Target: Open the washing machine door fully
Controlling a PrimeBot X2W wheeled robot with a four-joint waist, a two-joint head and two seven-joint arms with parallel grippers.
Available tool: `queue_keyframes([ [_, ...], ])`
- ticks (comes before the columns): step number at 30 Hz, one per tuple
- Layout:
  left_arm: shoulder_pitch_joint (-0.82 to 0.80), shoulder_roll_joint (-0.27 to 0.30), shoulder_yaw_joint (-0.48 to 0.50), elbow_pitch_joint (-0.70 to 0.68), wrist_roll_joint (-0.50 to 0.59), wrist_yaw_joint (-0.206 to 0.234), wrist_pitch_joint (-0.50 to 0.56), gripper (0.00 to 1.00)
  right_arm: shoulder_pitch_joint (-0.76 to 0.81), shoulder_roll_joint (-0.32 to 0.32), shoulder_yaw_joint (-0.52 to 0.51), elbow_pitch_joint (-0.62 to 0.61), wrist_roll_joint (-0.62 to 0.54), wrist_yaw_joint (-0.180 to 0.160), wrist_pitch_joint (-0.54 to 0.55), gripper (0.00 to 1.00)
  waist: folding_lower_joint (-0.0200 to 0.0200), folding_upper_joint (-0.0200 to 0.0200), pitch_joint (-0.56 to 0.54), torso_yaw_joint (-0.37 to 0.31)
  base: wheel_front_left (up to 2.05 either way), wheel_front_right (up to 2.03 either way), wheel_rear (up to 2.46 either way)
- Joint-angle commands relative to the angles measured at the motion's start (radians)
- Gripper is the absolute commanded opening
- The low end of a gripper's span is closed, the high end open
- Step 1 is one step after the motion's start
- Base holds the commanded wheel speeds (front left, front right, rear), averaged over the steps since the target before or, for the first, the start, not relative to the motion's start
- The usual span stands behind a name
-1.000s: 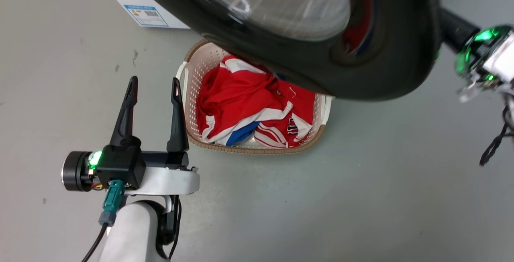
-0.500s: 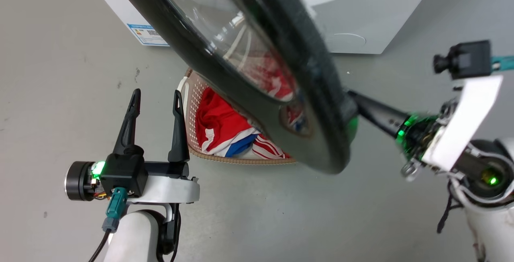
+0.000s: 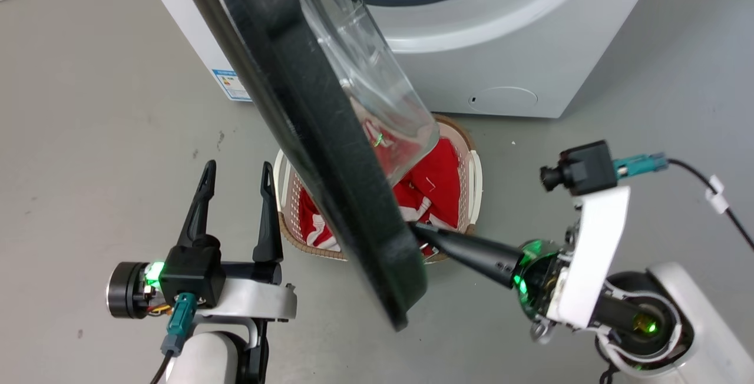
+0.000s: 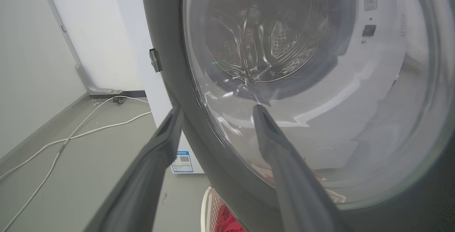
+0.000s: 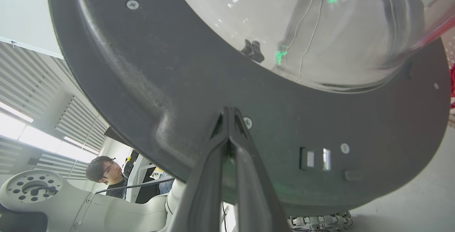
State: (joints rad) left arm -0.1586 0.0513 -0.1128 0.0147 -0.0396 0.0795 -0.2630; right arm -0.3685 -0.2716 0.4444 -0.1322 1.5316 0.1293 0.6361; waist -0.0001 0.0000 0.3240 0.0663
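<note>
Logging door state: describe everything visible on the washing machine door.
The washing machine door is a round glossy black ring around a clear domed glass bowl, with screws and a latch slot on its inner face. It stands swung out, partly open, above the laundry basket. The right gripper, shut, presses its inner rim.

The washing machine door stands out from the front of the washing machine, running edge-on from upper left to lower centre in the head view. The laundry basket sits on the floor before the machine, partly behind the door, with clothes inside it. The left end effector is left of the door, just beside the basket's left rim, while the right end effector reaches in from the right, tips against the door's inner face near its lower edge; a cable lies on the floor left of the machine.
</note>
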Motion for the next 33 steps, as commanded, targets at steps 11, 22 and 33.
queue_keyframes([
  [11,0.049,-0.001,-0.007,0.017,-0.010,0.011,-0.003,1.00,0.076,0.049,0.088,0.033,0.019,0.002,0.016,0.00,0.0001,0.0000,-0.071,0.022,0.00,0.00,0.00],
  [22,0.108,-0.001,-0.001,0.040,-0.008,0.014,-0.003,1.00,0.141,0.062,0.085,0.083,0.032,0.002,-0.032,0.00,0.0001,0.0000,-0.166,0.023,0.00,0.00,0.00],
  [33,0.194,-0.001,0.019,0.048,0.004,0.006,-0.003,1.00,0.263,0.065,-0.091,0.035,-0.047,0.003,-0.342,1.00,0.0001,0.0000,-0.277,-0.013,0.00,0.00,0.00],
])
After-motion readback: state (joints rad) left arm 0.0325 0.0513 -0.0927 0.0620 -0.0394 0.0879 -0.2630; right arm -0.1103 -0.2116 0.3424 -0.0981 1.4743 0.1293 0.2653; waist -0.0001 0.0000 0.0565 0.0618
